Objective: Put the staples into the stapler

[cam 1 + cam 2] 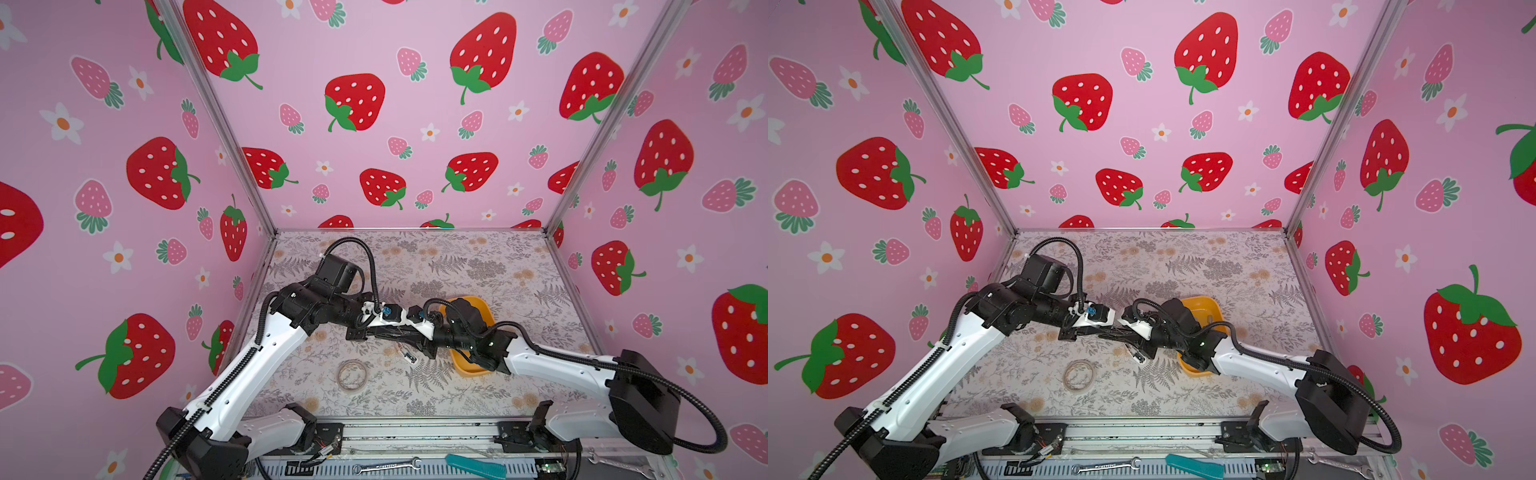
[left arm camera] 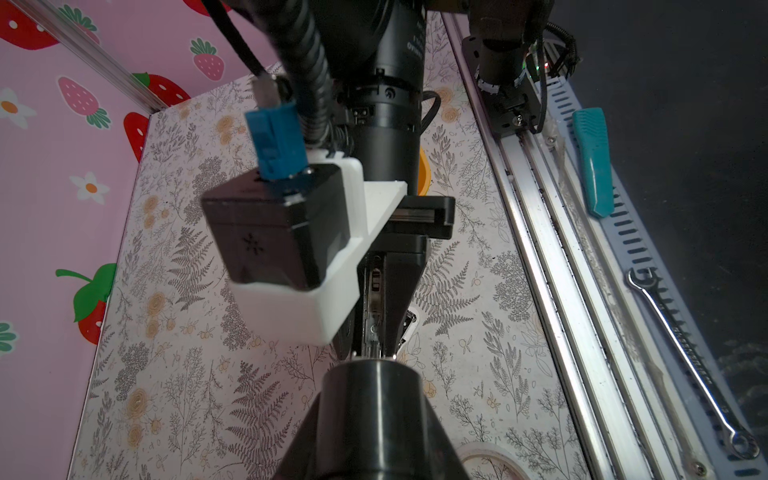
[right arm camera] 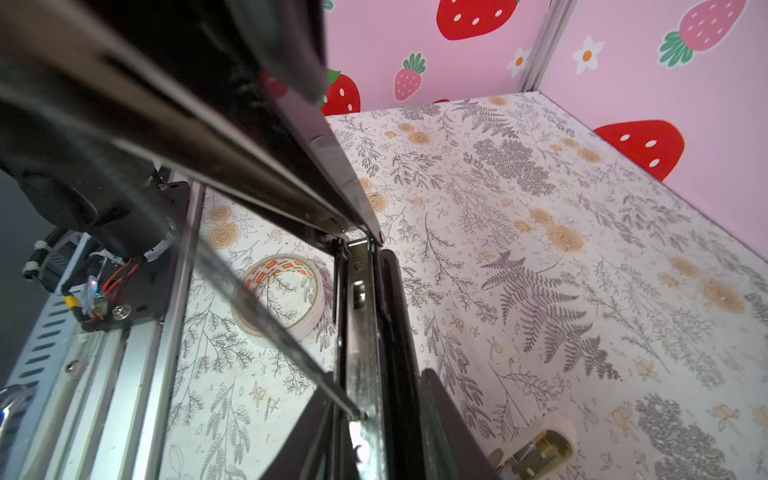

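The right gripper point(image 3: 374, 415) is clamped on the open stapler point(image 3: 359, 316); the left gripper point(image 2: 370, 368), I cannot tell. Hold it steady and slide staples in straight.

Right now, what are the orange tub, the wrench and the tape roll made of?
Orange tub: probably plastic; smooth, evenly coloured, with rounded corners.
Wrench: metal, likely steel; silvery, with bright glints.
Tape roll: seemingly whitish, translucent plastic film wound round an orange-printed core, maybe card.
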### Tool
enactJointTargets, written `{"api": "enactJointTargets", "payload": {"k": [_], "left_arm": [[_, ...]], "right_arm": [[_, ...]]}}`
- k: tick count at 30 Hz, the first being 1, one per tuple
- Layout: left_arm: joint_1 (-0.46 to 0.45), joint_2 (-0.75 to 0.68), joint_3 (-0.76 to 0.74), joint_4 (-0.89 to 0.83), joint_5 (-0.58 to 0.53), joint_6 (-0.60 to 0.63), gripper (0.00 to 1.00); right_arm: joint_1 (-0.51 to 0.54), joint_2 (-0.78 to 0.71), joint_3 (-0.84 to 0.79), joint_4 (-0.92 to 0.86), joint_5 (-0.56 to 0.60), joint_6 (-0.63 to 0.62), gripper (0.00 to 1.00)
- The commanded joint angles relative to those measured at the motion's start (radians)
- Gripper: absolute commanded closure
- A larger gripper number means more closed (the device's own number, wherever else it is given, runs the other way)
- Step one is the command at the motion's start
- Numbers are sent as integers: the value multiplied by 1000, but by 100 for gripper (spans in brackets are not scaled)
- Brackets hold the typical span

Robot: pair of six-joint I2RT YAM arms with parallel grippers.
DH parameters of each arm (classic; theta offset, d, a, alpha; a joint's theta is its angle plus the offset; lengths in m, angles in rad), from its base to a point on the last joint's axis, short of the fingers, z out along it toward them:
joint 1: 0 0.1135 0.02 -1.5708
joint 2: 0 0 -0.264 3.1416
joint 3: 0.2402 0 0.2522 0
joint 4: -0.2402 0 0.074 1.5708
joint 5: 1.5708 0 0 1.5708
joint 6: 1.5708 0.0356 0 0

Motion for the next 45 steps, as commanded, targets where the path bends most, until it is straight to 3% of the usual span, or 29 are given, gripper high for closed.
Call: {"api": "enactJointTargets", "payload": {"k": [1, 5, 11, 21, 32, 37, 39, 41, 45], "left_arm": [[28, -20, 14, 70, 106, 11, 100], [35, -29, 6, 88, 126, 3, 100], [80, -58, -19, 146, 201, -27, 100], [175, -78, -61, 231, 300, -82, 100], [293, -104, -114, 410, 479, -213, 100], [322, -117, -139, 488, 424, -276, 100], [331, -128, -157, 533, 367, -317, 80], [331, -144, -189, 586, 306, -347, 67], [332, -167, -232, 672, 214, -402, 53]], "right_arm": [[3, 4, 6, -40, -6, -15, 76], [3, -7, -2, -24, -28, -15, 89], [-9, -73, -49, 36, -36, 1, 99], [-41, -253, -181, 201, -107, 16, 100], [-40, -385, -286, 359, -126, 44, 100], [-41, -385, -282, 391, -186, 80, 100], [-41, -382, -275, 389, -208, 82, 100], [-40, -383, -277, 398, -209, 85, 100], [-40, -403, -288, 411, -127, 113, 100]]}}
